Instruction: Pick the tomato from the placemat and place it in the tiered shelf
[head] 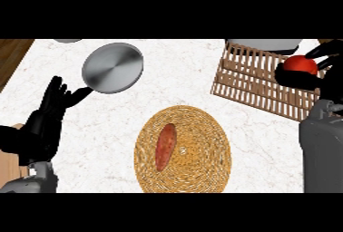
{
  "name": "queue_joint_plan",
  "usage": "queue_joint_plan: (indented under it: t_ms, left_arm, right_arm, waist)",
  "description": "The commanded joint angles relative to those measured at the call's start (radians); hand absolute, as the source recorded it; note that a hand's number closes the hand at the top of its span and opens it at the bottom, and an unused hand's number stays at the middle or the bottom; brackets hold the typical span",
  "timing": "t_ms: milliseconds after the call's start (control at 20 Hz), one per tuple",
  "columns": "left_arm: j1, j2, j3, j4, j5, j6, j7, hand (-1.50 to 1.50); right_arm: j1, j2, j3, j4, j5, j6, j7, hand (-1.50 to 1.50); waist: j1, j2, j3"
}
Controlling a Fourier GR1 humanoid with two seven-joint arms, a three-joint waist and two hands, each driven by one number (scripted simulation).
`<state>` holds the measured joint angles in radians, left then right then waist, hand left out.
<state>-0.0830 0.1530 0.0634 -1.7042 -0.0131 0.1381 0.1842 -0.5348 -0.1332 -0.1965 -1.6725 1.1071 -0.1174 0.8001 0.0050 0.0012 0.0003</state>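
Over tiered shelf [264,81], right hand [301,78] curled round tomato [299,65]

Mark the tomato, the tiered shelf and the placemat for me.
tomato [299,66], head view, on its red top, held in the right hand [295,80].
tiered shelf [251,77], head view, on its bare wooden slats.
placemat [201,158], head view, on bare woven straw.

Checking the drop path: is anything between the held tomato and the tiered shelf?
Nothing visible. The right robot hand holds the tomato directly over the wooden slatted tiered shelf, whose slats beneath are bare.
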Motion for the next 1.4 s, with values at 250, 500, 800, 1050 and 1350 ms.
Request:
queue_joint_plan:
  t_ms: [250, 500, 800, 1050, 1350]
  left_arm:
    - [-0.035, 0.005, 0.038, 0.03, 0.022, -0.013, 0.0, 0.0]
    - [0.009, -0.026, 0.004, 0.002, -0.007, -0.004, -0.014, 0.0]
    - [0.003, -0.03, -0.009, -0.05, -0.028, 0.005, 0.038, 0.0]
    - [-0.009, -0.04, 0.009, 0.047, -0.032, 0.004, -0.041, 0.0]
    - [0.065, -0.039, 0.004, -0.042, -0.023, -0.014, -0.031, 0.0]
  right_arm:
    - [-0.086, -0.003, -0.09, 0.251, -0.073, -0.237, -0.084, 1.5]
    - [-0.115, -0.081, -0.142, 0.364, -0.237, -0.181, -0.171, -1.5]
    - [-0.17, -0.127, -0.154, 0.463, -0.328, -0.204, -0.262, -1.5]
    - [-0.119, -0.068, -0.123, 0.282, -0.37, -0.251, -0.275, -1.5]
    - [-0.121, -0.164, -0.224, 0.196, -0.422, -0.264, -0.202, -1.5]
  waist:
    - [0.004, 0.001, 0.0]
    - [0.002, -0.001, 0.0]
    - [0.003, 0.0, 0.0]
    - [-0.006, -0.002, 0.0]
    - [-0.002, -0.003, 0.0]
